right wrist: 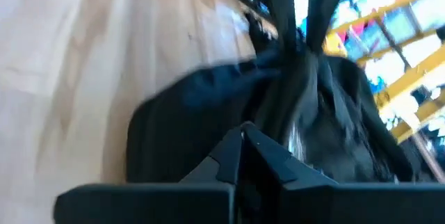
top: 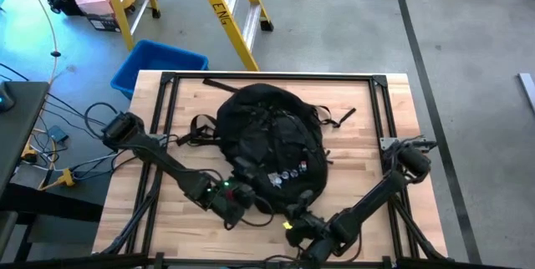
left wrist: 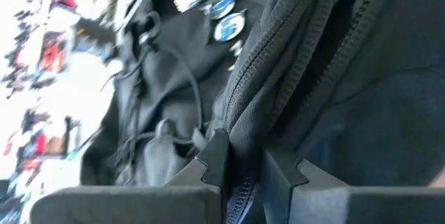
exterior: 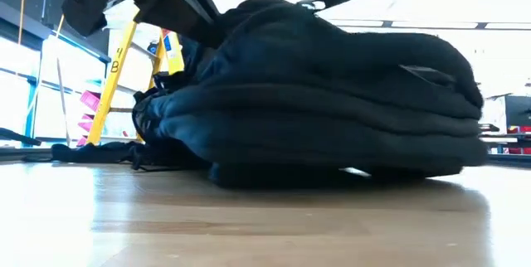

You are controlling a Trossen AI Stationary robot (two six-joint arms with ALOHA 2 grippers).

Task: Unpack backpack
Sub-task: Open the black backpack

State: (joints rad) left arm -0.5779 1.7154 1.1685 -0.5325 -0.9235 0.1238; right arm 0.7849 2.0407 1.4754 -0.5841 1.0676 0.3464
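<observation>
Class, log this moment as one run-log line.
left gripper: shut on backpack zipper edge | right gripper: shut on backpack fabric | backpack: flat on table

Black backpack with blue round badges; light wood table.

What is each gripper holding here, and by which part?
Left gripper pinches the backpack at its zipper seam. Right gripper is shut on its fabric edge.

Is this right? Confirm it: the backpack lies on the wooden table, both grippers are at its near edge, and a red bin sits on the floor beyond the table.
One thing is wrong: the bin is blue, as the high view shows. The rest stands: the backpack lies on the table, with the left gripper and right gripper at its near edge.
</observation>
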